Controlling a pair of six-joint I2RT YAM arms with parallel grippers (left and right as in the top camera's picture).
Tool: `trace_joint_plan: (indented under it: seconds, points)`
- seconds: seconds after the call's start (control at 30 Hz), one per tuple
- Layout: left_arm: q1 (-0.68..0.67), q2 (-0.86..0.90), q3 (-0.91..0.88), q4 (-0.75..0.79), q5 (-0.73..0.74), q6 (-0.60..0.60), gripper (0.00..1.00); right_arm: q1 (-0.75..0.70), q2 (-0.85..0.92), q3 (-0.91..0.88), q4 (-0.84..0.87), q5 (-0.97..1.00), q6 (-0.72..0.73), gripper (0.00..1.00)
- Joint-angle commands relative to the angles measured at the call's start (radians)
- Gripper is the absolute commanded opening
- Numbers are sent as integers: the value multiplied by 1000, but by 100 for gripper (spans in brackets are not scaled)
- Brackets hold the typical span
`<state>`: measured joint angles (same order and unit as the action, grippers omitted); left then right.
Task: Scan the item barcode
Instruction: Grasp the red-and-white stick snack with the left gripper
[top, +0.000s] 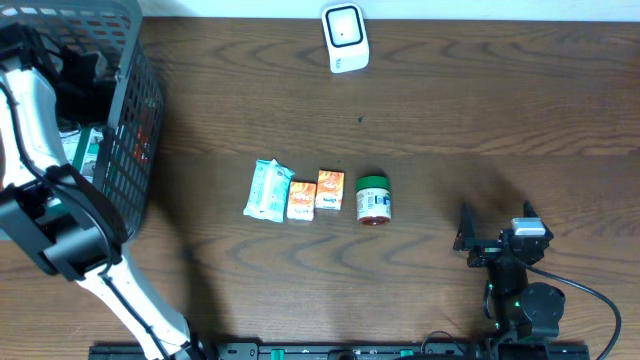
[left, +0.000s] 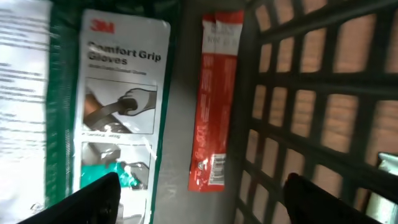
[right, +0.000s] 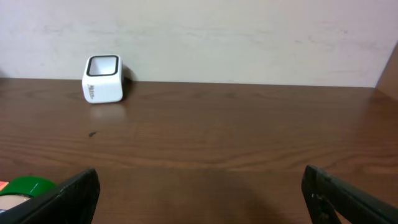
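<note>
Reaching down into the dark mesh basket (top: 135, 110) on my left, my left gripper (left: 202, 185) hangs with its fingers spread wide and nothing between them. Directly under it a narrow red packet (left: 214, 99) lies flat on the basket floor, with a small barcode printed near its lower end. Just beside that, to the left in the wrist view, lies a 3M Comfort Grip Gloves pack (left: 121, 93), white with a green edge. The basket's grid wall rises on the other side.

I judge this to be the picking step, with no item lifted yet. The red packet looks likeliest, since it sits centred beneath my fingers. The next move calls for lowering, closing across the thin packet without catching the gloves pack or the wall, then carrying it out with the barcode turned toward the scanner.

My right gripper (top: 497, 222) is raised over the right side of the desk (top: 480, 110), spread and empty.

The desk is dark brown wood grain. Mid-desk stands a row: a pale teal packet (top: 267, 190), two orange boxes (top: 301, 200) (top: 330, 190) and a green-lidded jar (top: 373, 199). At the far edge sits the white barcode scanner (top: 345, 38), well apart from the basket. Behind it rises a plain pale wall (right: 249, 37).
</note>
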<state>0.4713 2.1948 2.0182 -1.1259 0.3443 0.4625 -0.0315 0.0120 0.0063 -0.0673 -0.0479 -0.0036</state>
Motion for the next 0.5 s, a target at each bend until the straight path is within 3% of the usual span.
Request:
trace_joint_plan:
  seconds: [0.0, 0.47]
  points:
    - [9, 35, -7, -19, 38, 95, 81, 13, -5, -1, -5, 6, 6, 99]
    - [10, 109, -8, -21, 64, 173, 71, 13, -5, -1, -4, 6, 7, 99]
